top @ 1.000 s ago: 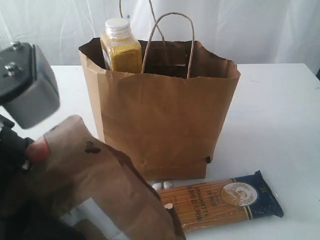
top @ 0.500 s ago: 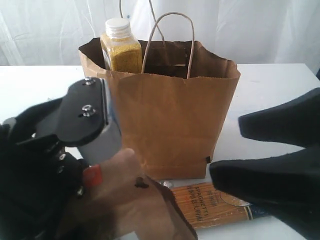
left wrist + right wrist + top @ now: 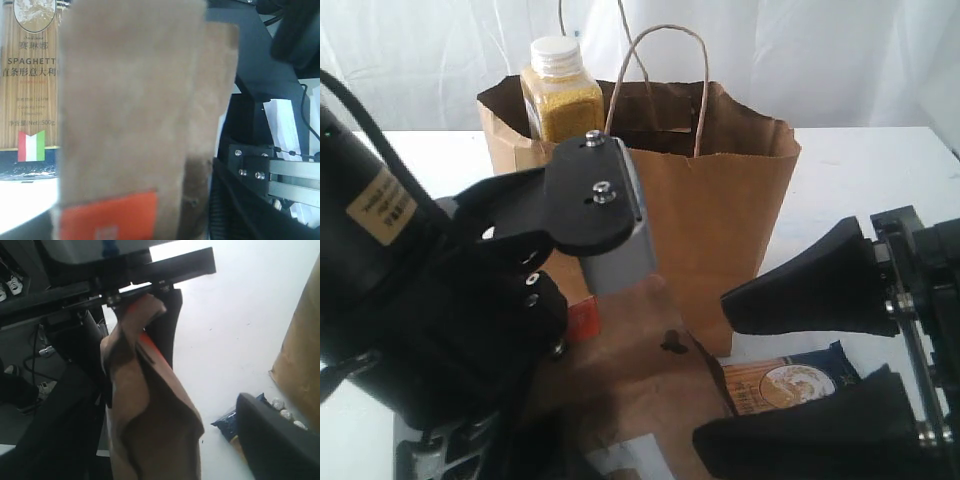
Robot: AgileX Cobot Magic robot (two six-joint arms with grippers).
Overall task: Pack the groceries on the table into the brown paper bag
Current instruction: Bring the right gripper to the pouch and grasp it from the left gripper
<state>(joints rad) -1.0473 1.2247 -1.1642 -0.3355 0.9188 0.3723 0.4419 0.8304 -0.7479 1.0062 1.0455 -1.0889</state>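
- Exterior view: the kraft pouch is held off the table in front of the brown paper bag. It is clamped near its orange strip by the left gripper.
- The fingers of the right gripper are spread wide, with nothing between them. They are poised above the spaghetti packet, which lies flat just before the bag's base.
- The yellow-grain bottle is already stood in the bag's rear left corner. The rest of the mouth appears free, though the cord handles and jagged rim are judged likely snags.
- Left wrist view: the frame is filled by the pouch, creased and slack. It is judged light and soft, so its free end should be expected to sway and fold. The fingers themselves are partly shown at the lower edge.
- The packet is seen behind the pouch. It is judged stiff but brittle, with slick film, and is best taken across its narrow width at mid-length.
- Right wrist view: the pouch is seen hanging from the left fingers. One open right finger is shown near the packet's dark end, with bare table beside it.
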